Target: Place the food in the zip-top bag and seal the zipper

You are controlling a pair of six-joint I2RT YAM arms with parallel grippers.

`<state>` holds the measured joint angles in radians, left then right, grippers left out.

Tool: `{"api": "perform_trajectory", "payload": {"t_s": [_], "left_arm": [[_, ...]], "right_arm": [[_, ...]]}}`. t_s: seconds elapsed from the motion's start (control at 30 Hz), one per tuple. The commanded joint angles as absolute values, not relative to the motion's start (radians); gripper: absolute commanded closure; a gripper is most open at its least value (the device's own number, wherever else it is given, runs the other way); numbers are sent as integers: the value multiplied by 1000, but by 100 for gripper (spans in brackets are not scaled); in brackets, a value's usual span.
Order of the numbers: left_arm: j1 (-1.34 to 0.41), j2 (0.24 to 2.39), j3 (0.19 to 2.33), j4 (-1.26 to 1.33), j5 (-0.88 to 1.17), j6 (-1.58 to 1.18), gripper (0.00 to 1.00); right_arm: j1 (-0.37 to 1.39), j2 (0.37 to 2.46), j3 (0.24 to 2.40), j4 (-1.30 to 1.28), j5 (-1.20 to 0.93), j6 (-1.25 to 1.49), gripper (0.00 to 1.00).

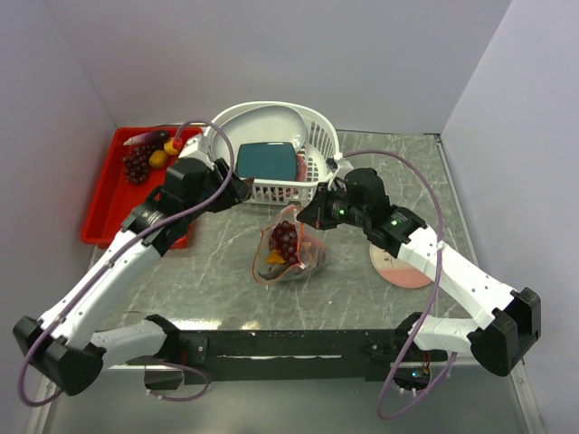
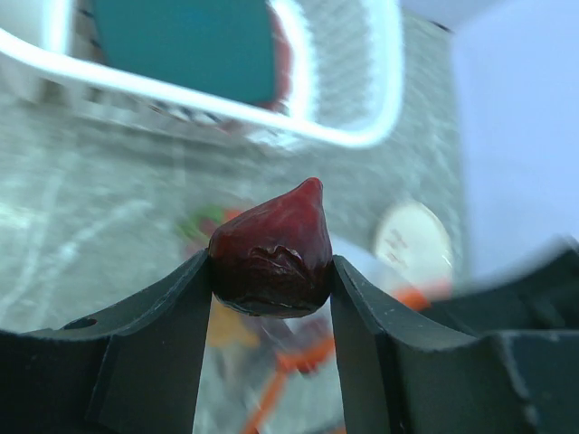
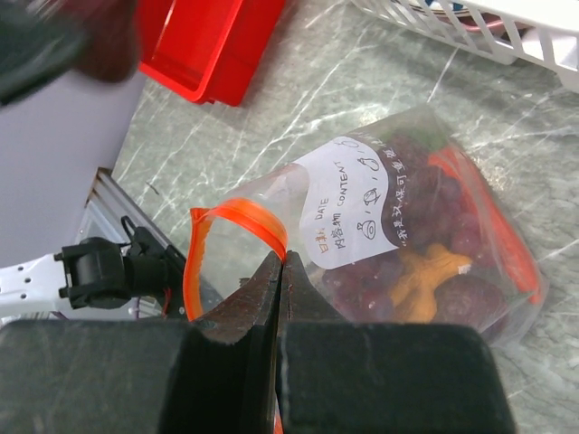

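Zip-top bag [image 1: 288,249] is seen lying at the middle of the desk [image 1: 217,280], with dark grapes [image 1: 286,237] and an orange piece [image 3: 425,271] inside it. Its red-orange zipper [image 3: 237,214] is pinched at the rim by the clenched right fingers [image 3: 253,307], and the mouth is held up in a loop. A dark red toy food [image 2: 271,249] is grasped between the left fingers [image 2: 172,307], above the desk and to the left of the bag, near the white basket [image 1: 317,136], in which a teal dish [image 1: 268,161] is set. A grape bunch [image 1: 136,165] and a yellow fruit [image 1: 158,159] are left in the red tray [image 1: 104,194] at the far left.
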<state>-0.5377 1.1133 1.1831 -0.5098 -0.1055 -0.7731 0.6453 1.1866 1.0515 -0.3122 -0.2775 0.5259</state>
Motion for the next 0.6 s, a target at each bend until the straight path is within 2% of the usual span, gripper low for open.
{"api": "perform_trajectory", "payload": {"t_s": [0.0, 0.37, 0.47, 0.5, 0.57], "left_arm": [[-610, 1016, 1140, -509, -14, -815, 76], [-733, 966, 1002, -466, 184, -819, 74], [-756, 989, 996, -469, 163, -818, 70], [-758, 989, 994, -466, 158, -816, 64], [-759, 1003, 997, -450, 153, -813, 61]], "right_arm": [[644, 1212, 1118, -305, -245, 511, 100], [644, 1244, 1175, -339, -201, 523, 100], [644, 1239, 1181, -341, -195, 523, 100], [644, 1238, 1183, -339, -193, 522, 100], [644, 1235, 1189, -347, -192, 520, 100]]}}
